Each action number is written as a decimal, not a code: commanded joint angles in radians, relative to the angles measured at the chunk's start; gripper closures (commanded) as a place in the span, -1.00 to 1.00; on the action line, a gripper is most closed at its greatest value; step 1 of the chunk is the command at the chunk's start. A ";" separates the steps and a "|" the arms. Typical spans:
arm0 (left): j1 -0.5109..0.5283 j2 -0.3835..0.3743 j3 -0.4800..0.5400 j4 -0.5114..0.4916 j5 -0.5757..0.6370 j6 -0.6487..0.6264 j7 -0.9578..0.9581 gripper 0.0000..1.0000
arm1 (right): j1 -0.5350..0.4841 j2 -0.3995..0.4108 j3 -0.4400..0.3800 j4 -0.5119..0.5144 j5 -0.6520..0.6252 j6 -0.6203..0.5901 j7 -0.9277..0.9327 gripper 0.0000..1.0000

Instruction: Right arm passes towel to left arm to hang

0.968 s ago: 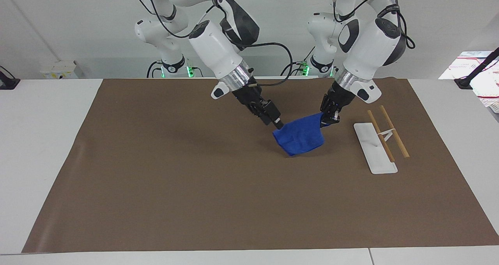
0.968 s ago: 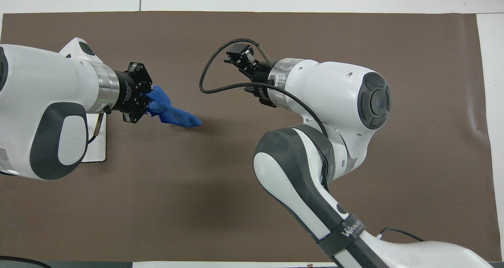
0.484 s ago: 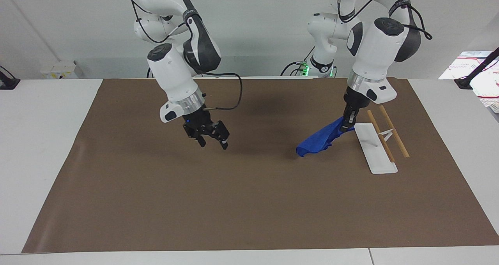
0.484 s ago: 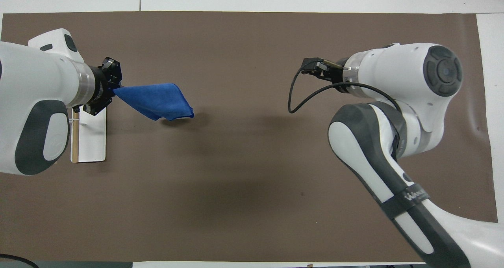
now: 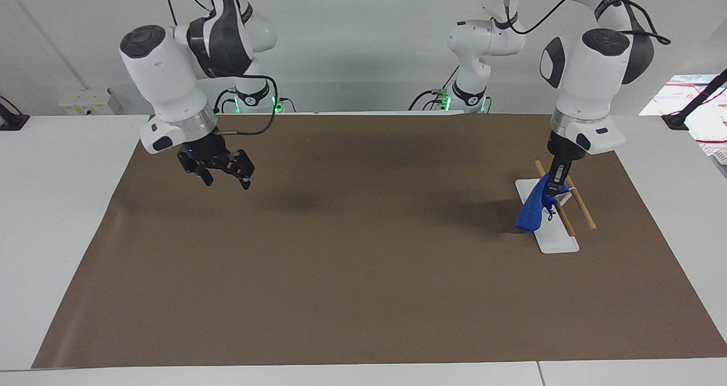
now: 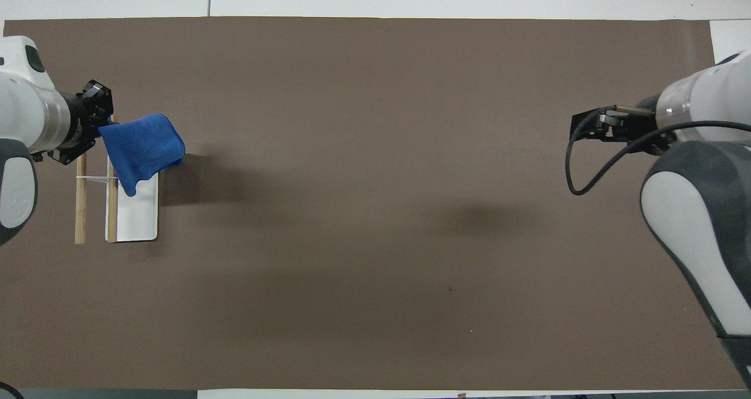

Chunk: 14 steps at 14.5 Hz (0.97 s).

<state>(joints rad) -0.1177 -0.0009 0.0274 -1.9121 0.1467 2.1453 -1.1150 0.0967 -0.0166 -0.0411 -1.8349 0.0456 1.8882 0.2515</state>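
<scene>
Brown mat [image 5: 363,295] | left hand [image 5: 554,190] clamps towel [image 5: 534,211], hanging below | right hand [image 5: 224,179] spread, empty

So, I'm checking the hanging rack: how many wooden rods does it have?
2. Both rods lie side by side above the white base at the left arm's end: one over the mat, the other over the base, partly covered by the towel.

- The towel [image 5: 533,213]: bright blue cloth, bunched, hanging from the left gripper's [image 5: 554,188] pinching fingers above the rack [image 5: 551,235], near the tabletop's left-arm edge.
</scene>
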 commanded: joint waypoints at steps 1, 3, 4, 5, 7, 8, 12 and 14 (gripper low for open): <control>0.061 -0.008 -0.006 -0.001 0.019 0.033 0.011 1.00 | -0.050 -0.003 0.012 0.099 -0.050 -0.147 -0.032 -1.00; 0.105 -0.010 -0.007 -0.004 0.019 0.060 0.009 1.00 | -0.075 0.018 0.012 0.214 -0.050 -0.268 -0.057 -1.00; 0.128 -0.008 -0.007 -0.004 0.019 0.071 0.009 1.00 | -0.080 0.030 0.010 0.270 -0.047 -0.334 -0.063 -1.00; 0.151 -0.008 -0.007 -0.007 0.019 0.085 0.009 1.00 | -0.090 0.035 0.012 0.299 -0.046 -0.371 -0.064 -1.00; 0.205 -0.008 -0.007 -0.019 0.019 0.139 0.009 1.00 | -0.086 0.030 0.012 0.270 -0.046 -0.366 -0.066 -1.00; 0.229 -0.008 -0.009 -0.022 0.017 0.165 0.010 1.00 | -0.087 0.032 0.015 0.276 -0.049 -0.368 -0.067 -1.00; 0.265 -0.017 -0.009 -0.065 0.017 0.232 0.012 1.00 | -0.077 0.041 0.020 0.312 -0.059 -0.405 -0.083 -1.00; 0.269 -0.021 -0.007 -0.094 0.016 0.255 0.012 1.00 | -0.077 0.043 0.021 0.310 -0.082 -0.397 -0.126 -1.00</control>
<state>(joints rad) 0.1376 -0.0009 0.0285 -1.9530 0.1486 2.3522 -1.1071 0.0242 0.0083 -0.0258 -1.5553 -0.0058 1.5084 0.1758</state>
